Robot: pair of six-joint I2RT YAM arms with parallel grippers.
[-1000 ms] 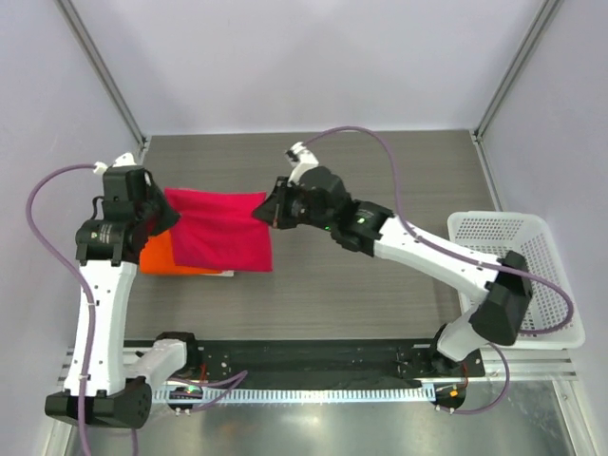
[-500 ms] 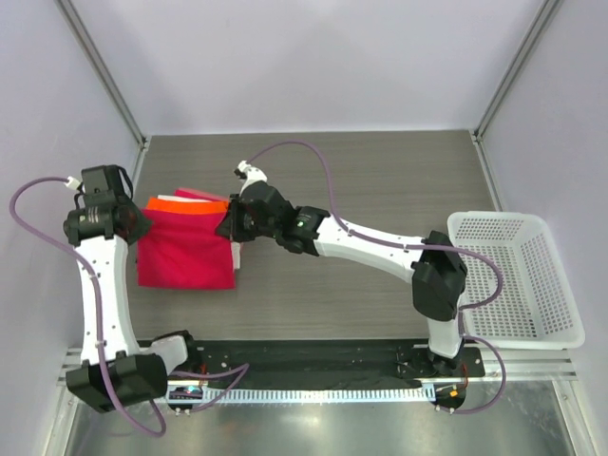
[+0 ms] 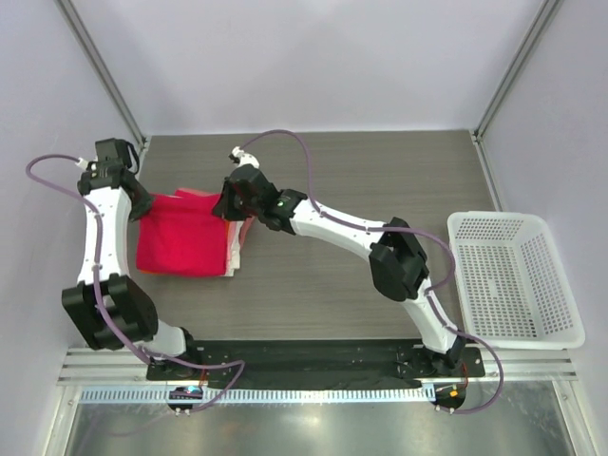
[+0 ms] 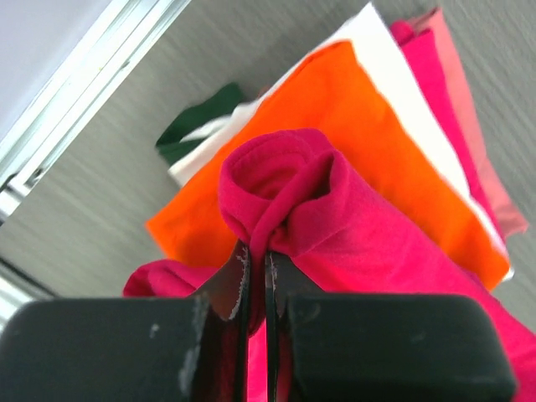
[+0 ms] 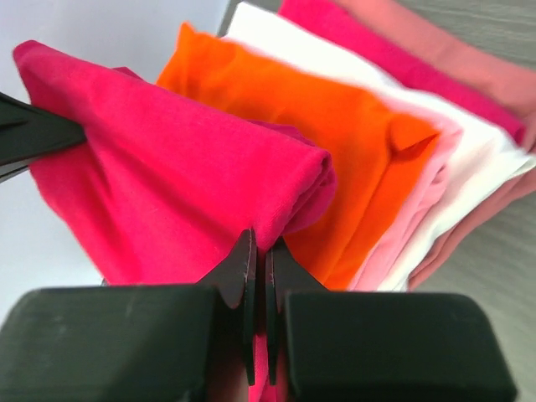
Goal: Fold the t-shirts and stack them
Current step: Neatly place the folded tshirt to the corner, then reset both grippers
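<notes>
Two corners of the crimson shirt are pinched: the left gripper is closed on one, the right gripper on the other. It is over the orange shirt (the top one already stacked). Stacking seems in hand; next, lowering evenly, then releasing.

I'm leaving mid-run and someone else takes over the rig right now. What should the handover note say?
Left gripper: shut on one end of the red shirt.
Right gripper: shut on its other end.
The folded red shirt is held over the stack at the left of the table; the orange shirt is topmost there, with the white shirt and pink ones beneath.
Done: lower shirts folded and stacked.
Left: probably set the red shirt down squarely, open both grippers, back away.
</notes>
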